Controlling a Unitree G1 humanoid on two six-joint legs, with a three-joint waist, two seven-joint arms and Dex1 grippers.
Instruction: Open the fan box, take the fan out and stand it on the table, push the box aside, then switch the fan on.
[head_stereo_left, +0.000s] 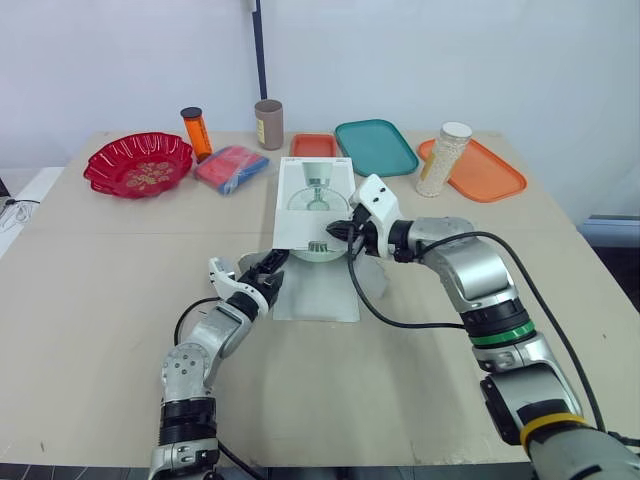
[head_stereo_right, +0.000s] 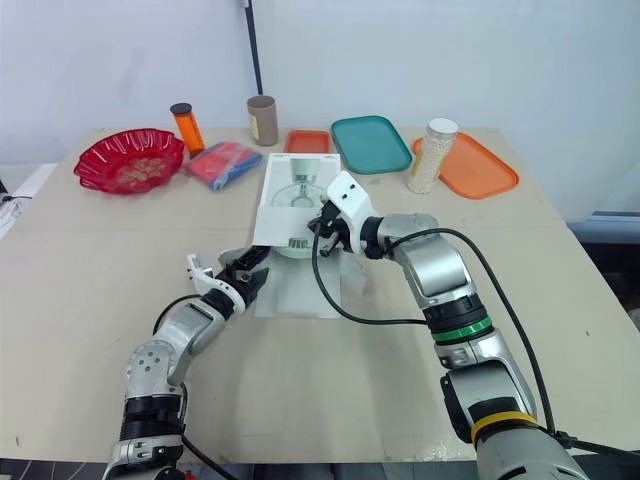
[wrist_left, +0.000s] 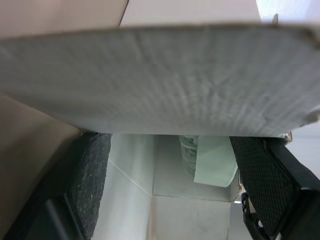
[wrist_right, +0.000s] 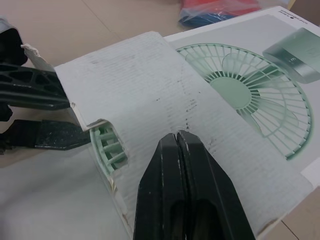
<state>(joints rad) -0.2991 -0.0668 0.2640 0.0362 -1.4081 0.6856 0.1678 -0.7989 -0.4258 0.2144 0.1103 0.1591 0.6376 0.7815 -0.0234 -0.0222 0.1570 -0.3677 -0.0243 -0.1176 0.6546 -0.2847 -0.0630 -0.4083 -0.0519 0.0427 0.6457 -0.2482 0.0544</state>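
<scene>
I saw the white fan box (head_stereo_left: 313, 205), printed with a pale green fan, lying mid-tabletop (head_stereo_left: 90, 300). Its near flap (wrist_right: 150, 80) was raised, with the green fan (wrist_right: 106, 145) peeking out beneath. My right gripper (wrist_right: 179, 137) had its jaws closed, tips against the flap. My left gripper (head_stereo_left: 270, 272) had its jaws apart at the opening.

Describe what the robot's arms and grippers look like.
The left arm and right arm are silver-grey segments with black joints, each trailing a black cable. The right carries a green band and a yellow band. The left gripper and right gripper have white housings and black fingers.
</scene>
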